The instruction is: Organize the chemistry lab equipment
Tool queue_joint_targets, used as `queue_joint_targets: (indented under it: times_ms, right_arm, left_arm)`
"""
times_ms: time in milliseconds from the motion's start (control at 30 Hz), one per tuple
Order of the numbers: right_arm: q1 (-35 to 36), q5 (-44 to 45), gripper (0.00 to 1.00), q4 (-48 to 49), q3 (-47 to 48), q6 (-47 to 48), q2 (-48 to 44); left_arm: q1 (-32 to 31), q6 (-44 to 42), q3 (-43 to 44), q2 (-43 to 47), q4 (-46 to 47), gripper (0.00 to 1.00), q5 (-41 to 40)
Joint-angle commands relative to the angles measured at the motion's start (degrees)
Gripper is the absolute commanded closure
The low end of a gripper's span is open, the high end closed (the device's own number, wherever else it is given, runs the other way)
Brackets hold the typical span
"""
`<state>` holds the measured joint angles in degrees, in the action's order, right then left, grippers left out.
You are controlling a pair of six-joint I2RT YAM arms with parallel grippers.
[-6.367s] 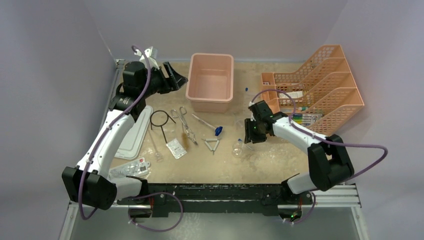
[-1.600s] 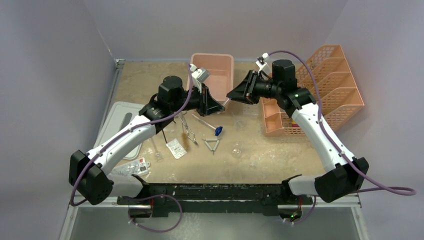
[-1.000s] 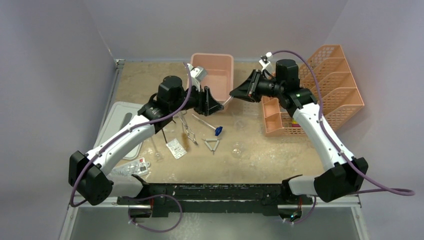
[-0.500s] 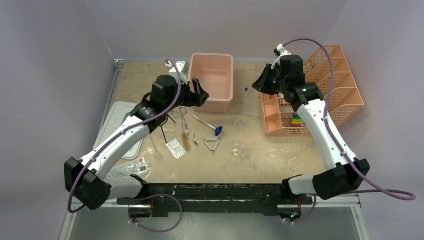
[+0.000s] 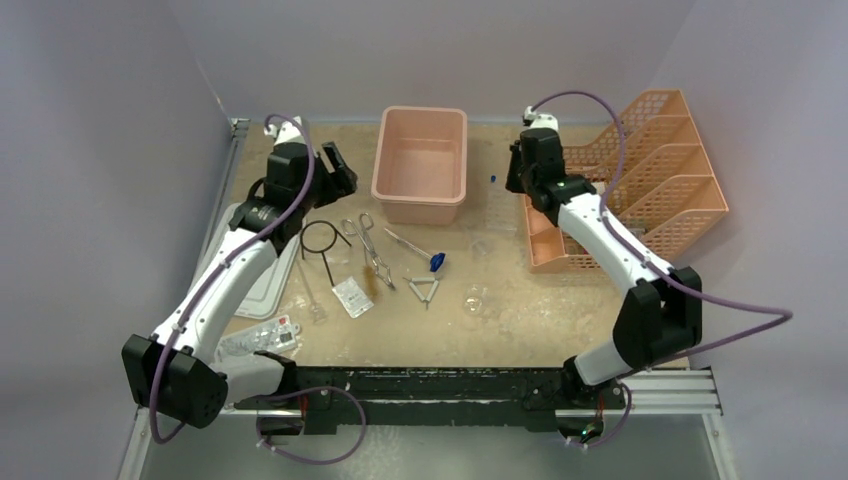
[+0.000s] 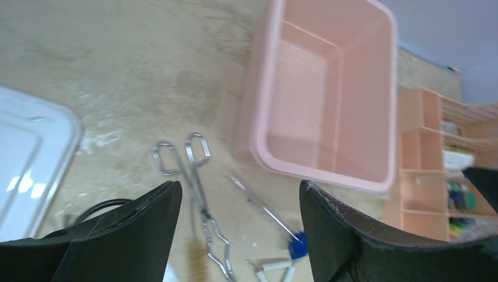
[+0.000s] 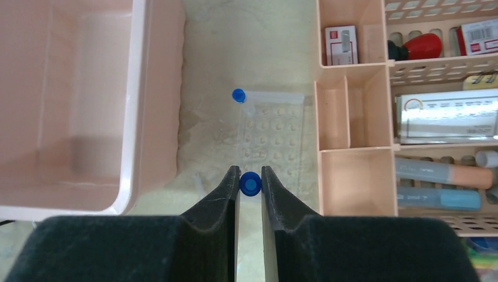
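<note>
My right gripper (image 7: 251, 176) is shut on a blue-capped clear tube (image 7: 251, 184), seen end-on. It hangs over a clear tube rack (image 7: 271, 126) where another blue-capped tube (image 7: 239, 95) stands. In the top view the right gripper (image 5: 512, 172) is between the tub and the organizer. My left gripper (image 5: 338, 172) is open and empty, left of the tub. On the table lie a black wire ring (image 5: 320, 238), metal tongs (image 5: 372, 250), a blue-tipped rod (image 5: 415, 248), a wire triangle (image 5: 423, 290), small glassware (image 5: 475, 298) and a white packet (image 5: 352, 296).
The pink tub (image 5: 421, 165) stands at the back centre with nothing showing inside. The orange mesh organizer (image 5: 620, 180) fills the right rear, holding pens and boxes. A white lid (image 5: 262, 270) lies at the left, with more packets (image 5: 262, 338) near the front edge.
A second ago both grippers met in front of the tub. The left one has opened and pulled back to the left; the right one has swung right over the clear rack, still holding the tube.
</note>
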<state>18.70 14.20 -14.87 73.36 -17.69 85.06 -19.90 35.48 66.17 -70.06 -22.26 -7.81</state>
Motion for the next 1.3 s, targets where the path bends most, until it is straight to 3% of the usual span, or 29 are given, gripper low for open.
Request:
queue_joint_targets:
  times_ms: [0, 267, 733, 1267]
  right_arm:
    - [2.5, 6.5, 0.87, 11.6, -2.1, -0.2, 1.0]
    - [3.5, 7.5, 0.87, 24.0, -7.8, -0.7, 4.3]
    - [3.5, 5.9, 0.87, 37.1, -10.9, 1.2, 10.5]
    - [3.5, 7.8, 0.88, 42.9, -14.5, 4.3, 12.9]
  left_arm:
    - [5.9, 3.3, 1.5, 1.2, -5.8, 0.28, -6.2]
    - [11.5, 5.1, 1.9, -1.7, -7.1, 0.28, -6.2]
    - [12.3, 5.2, 8.2, -7.8, -5.7, 0.30, -3.6]
    - [12.3, 5.2, 8.6, -9.7, -5.6, 0.31, -2.3]
